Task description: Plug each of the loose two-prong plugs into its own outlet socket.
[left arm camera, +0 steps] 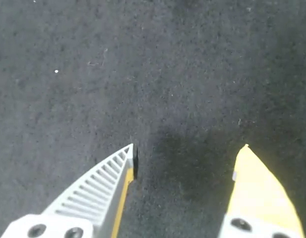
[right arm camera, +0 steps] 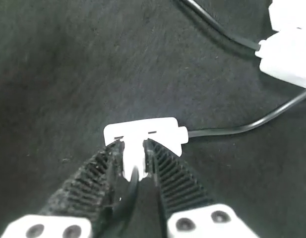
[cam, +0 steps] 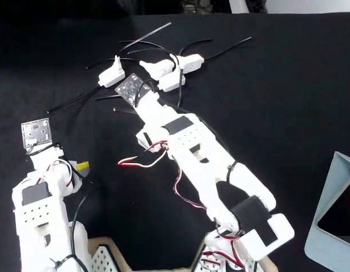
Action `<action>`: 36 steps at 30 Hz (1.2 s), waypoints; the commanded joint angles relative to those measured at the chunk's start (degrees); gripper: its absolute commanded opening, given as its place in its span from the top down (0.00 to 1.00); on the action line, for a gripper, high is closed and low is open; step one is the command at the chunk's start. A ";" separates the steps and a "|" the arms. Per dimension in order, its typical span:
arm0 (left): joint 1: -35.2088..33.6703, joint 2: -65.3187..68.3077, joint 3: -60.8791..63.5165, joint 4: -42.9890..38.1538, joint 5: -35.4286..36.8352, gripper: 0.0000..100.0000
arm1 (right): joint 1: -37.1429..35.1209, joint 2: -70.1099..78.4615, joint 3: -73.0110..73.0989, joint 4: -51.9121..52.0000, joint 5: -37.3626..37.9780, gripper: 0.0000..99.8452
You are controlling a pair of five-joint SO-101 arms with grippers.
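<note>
My right gripper [right arm camera: 134, 146] is shut on a small white two-prong plug [right arm camera: 134, 162]. The plug's front end meets a white outlet socket [right arm camera: 143, 131] that lies on the black cloth, its black cable [right arm camera: 232, 130] trailing off sideways. In the high view the right arm [cam: 186, 141] stretches to the table's back middle, its wrist beside that socket [cam: 111, 73]. More white plug and socket pieces [cam: 175, 71] lie just behind it, also seen in the right wrist view [right arm camera: 289, 47]. My left gripper [left arm camera: 190, 146] hangs open over bare black cloth, nothing between its fingers.
Thin black cables [cam: 146, 42] fan out around the white pieces at the back. A grey-blue tray [cam: 336, 209] stands at the right edge. The left arm [cam: 41, 204] sits at the front left. Red and white wires [cam: 146, 161] loop off the right arm.
</note>
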 commanded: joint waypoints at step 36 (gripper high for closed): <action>-0.40 -0.70 0.04 -1.14 -0.35 0.68 | -0.70 7.43 1.63 -4.66 0.44 0.99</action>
